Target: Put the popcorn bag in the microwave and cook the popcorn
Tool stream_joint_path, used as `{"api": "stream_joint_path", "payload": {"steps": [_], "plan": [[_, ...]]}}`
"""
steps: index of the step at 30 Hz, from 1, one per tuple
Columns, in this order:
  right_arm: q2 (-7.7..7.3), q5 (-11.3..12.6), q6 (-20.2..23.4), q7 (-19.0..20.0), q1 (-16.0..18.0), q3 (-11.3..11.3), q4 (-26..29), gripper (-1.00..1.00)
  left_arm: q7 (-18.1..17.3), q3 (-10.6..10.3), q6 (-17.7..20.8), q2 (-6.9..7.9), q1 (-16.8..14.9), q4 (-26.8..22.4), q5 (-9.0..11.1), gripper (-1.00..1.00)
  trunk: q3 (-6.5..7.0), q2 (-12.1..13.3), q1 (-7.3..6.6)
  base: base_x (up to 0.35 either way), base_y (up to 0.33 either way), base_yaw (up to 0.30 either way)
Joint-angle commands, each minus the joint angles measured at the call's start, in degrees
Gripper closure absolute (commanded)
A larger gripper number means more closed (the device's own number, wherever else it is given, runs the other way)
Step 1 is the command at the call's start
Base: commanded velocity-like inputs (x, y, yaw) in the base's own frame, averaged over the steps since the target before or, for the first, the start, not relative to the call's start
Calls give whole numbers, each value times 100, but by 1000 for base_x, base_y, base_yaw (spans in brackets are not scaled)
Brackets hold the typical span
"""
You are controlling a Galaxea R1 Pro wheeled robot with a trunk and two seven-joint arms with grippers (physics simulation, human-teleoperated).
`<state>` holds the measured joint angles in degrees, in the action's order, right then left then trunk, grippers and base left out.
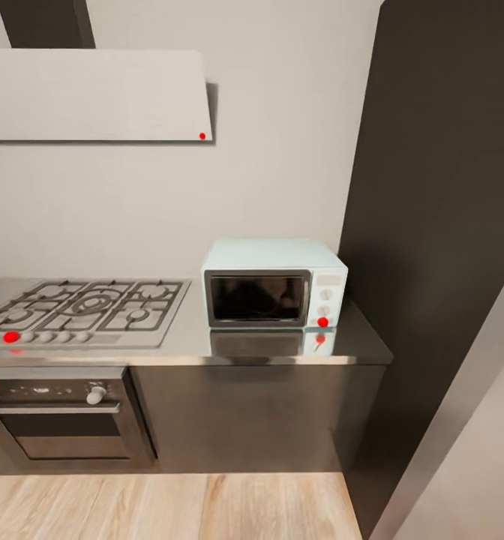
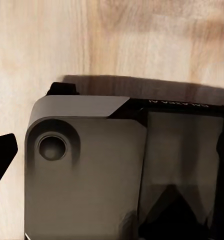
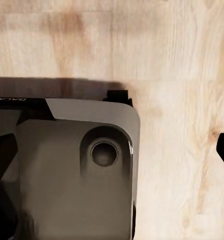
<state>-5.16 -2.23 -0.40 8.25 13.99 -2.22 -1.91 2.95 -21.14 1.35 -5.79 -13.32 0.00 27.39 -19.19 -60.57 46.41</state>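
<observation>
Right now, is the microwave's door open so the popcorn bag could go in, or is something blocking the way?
The microwave sits on the countertop with its dark glass door shut. That closed door blocks the way inside. Nothing else stands in front of it.

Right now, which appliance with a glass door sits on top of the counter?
The pale mint-blue microwave, standing on the glossy grey countertop; the steel built-in oven sits below the gas hob.

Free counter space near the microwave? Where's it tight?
Bare countertop strip lies between the gas hob and the microwave, and a shallow band runs in front of the microwave's closed door. It is tight on the microwave's right, beside the dark tall cabinet.
</observation>
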Motion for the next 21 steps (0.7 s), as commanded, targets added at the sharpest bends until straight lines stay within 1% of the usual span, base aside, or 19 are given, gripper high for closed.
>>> {"api": "stream_joint_path", "payload": {"steps": [1, 11, 17, 21], "plan": [[-2, -23, -4, 19, 7, -24, -12, -100, 21, -49, 14, -2, -4, 0, 47, -100, -6, -4, 1, 99, -264, 0], [-2, -23, 4, 19, 7, -24, -12, -100, 21, -49, 14, -2, -4, 0, 47, -100, -6, -4, 1, 90, -255, 0], [-2, -23, -4, 19, 7, -24, -12, -100, 21, -49, 14, -2, -4, 0, 47, -100, -6, -4, 1, 12, -34, 0], [-2, -23, -3, 19, 7, -24, -12, -100, 15, -49, 14, -2, -4, 0, 39, -100, -6, -4, 1, 206, -1, 0]]}}
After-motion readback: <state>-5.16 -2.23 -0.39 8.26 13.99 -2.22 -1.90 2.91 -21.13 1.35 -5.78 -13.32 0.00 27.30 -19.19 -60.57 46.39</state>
